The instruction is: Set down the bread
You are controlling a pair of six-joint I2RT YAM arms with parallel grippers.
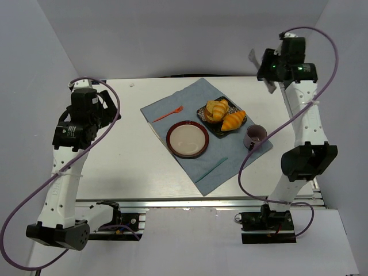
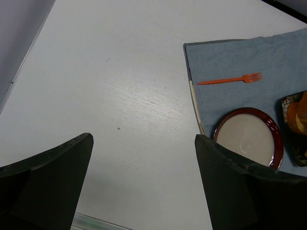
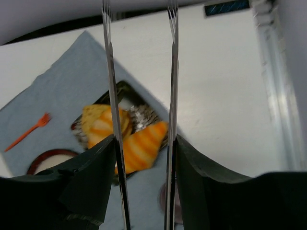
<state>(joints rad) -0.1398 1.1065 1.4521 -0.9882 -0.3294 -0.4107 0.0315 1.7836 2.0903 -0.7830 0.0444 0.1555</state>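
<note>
The three bread rolls lie on a dark patterned tray (image 1: 214, 127) on a blue cloth: a pale golden one (image 1: 216, 108) and two orange-brown ones (image 1: 233, 120). In the right wrist view the orange-brown rolls (image 3: 144, 146) and the pale roll (image 3: 96, 125) show below and ahead. My right gripper (image 1: 269, 72) is raised at the far right and part open around metal tongs (image 3: 109, 72), whose two arms stand apart and hold nothing. My left gripper (image 2: 144, 139) is open and empty over bare table at the left (image 1: 103, 104).
On the blue cloth (image 1: 172, 106) are a red-rimmed plate (image 1: 187, 139), an orange fork (image 1: 168, 114), a purple cup (image 1: 255, 136) and a teal stick (image 1: 211, 169). The plate (image 2: 249, 139) and fork (image 2: 230, 79) also show in the left wrist view.
</note>
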